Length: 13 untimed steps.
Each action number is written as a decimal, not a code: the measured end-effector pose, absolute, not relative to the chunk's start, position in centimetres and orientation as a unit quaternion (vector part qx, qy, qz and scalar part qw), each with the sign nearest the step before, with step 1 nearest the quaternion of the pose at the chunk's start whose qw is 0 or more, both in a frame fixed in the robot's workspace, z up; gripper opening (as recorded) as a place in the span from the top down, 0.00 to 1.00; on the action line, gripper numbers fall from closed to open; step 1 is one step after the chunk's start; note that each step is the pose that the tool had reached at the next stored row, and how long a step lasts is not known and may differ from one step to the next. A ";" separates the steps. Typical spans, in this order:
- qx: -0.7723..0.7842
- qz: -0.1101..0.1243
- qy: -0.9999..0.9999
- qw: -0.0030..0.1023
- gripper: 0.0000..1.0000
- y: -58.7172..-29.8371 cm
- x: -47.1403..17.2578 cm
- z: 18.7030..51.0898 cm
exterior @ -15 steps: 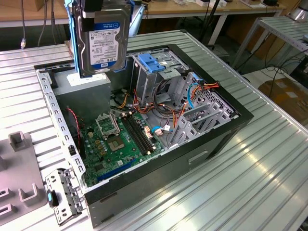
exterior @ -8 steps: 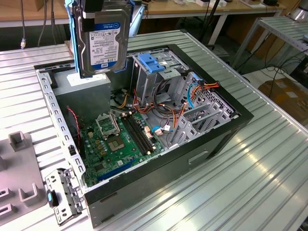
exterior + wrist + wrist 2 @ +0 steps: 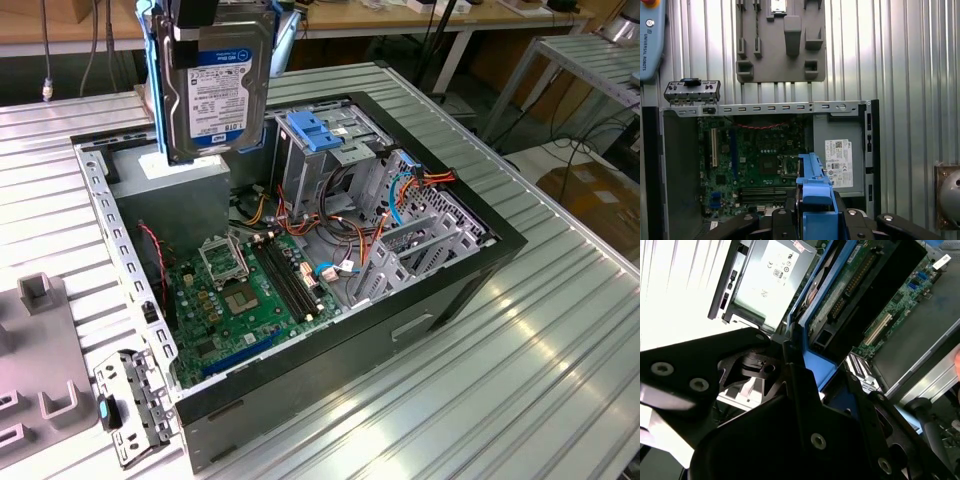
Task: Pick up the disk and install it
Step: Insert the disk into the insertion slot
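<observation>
The disk [image 3: 215,90] hangs on edge, touching nothing, over the far corner of the open case [image 3: 400,330] at the exterior view's left, with its label facing that camera. The gripper [image 3: 197,25] is clamped on its upper end, jaws pressed to the two flat faces, probably to leave the blue side rails free. Below it in that view sits the grey box [image 3: 185,195]. The blue bracket [image 3: 315,130] lies to the exterior view's right, and the motherboard [image 3: 235,290] is nearer.
</observation>
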<state>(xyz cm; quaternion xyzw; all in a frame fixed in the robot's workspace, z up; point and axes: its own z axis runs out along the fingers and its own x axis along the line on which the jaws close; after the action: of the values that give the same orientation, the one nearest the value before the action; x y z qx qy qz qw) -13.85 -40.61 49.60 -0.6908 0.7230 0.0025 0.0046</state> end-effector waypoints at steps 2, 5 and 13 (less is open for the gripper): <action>-0.691 0.003 0.723 0.005 0.63 -40.8 -13.8 49.6; -0.691 0.002 0.723 0.005 0.63 -41.2 -13.8 49.6; -0.691 0.002 0.723 0.005 0.63 -42.5 -13.8 49.6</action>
<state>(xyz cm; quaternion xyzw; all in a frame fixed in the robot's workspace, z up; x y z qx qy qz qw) -13.83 -42.47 49.59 -0.6908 0.7230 0.0025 0.0046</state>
